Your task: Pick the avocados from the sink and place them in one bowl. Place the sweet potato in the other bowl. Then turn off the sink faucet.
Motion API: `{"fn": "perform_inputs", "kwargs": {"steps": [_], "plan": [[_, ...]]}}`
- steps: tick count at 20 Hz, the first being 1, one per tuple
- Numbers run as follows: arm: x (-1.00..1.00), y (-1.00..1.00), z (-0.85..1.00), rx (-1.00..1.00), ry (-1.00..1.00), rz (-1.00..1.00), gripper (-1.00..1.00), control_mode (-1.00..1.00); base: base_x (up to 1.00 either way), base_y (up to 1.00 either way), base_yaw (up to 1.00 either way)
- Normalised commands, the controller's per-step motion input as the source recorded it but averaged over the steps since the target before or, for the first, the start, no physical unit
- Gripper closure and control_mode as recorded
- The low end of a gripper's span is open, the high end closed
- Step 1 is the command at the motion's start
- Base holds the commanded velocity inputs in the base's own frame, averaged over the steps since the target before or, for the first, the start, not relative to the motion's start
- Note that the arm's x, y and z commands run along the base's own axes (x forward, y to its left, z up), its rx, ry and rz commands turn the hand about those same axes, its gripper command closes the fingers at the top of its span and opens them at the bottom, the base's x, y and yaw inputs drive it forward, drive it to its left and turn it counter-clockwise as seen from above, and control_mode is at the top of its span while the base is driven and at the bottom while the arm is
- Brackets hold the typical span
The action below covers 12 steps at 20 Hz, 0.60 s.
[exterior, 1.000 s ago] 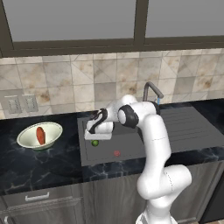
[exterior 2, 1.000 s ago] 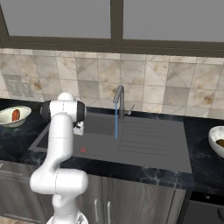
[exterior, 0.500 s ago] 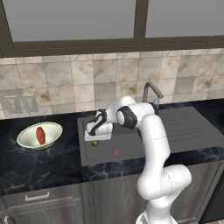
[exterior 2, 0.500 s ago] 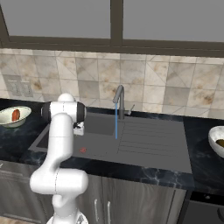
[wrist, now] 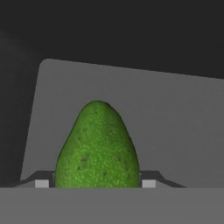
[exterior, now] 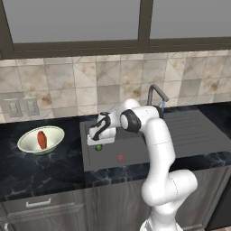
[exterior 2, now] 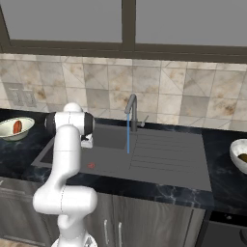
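We count two bowls, one at each end of the dark counter. At the left stands the pale bowl (exterior: 40, 140) with one sweet potato (exterior: 42, 139) lying in it; far to the right, in the right base view, sits the second bowl (exterior 2: 240, 155) with one dark olive-brown avocado (exterior 2: 243, 157) inside. Between them lies the one sink (exterior: 135, 153), with a small red spot (exterior: 120, 158) on its floor. We see one bright green avocado (exterior: 98, 147) resting at the left part of the basin, directly under our gripper (exterior: 100, 140). In the hand view this green avocado (wrist: 98, 146) stands between the two finger tips, which sit right against its sides, so the jaws look narrowed onto the fruit, which is still low in the basin. Right of the gripper rises the single faucet (exterior: 156, 96), and one thin blue water stream (exterior 2: 128, 136) runs from its spout into the sink. Compared with a second ago, our arm has leaned a little lower over the basin and the jaws have drawn in from wide; bowls, sweet potato and water stream are unchanged.
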Motion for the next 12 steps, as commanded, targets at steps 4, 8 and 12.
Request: {"fn": "perform_inputs", "kwargs": {"steps": [4, 8, 12], "plan": [[-0.13, 0.16, -0.27, -0.02, 0.01, 0.00, 1.00, -1.00, 0.00, 0.00, 0.00], [-0.32, 0.06, -0.06, 0.00, 0.00, 0.00, 1.00, -1.00, 0.00, 0.00, 0.00], [-0.77, -0.29, 0.07, 0.04, -0.09, -0.05, 1.00, -1.00, 0.00, 0.00, 0.00]]}}
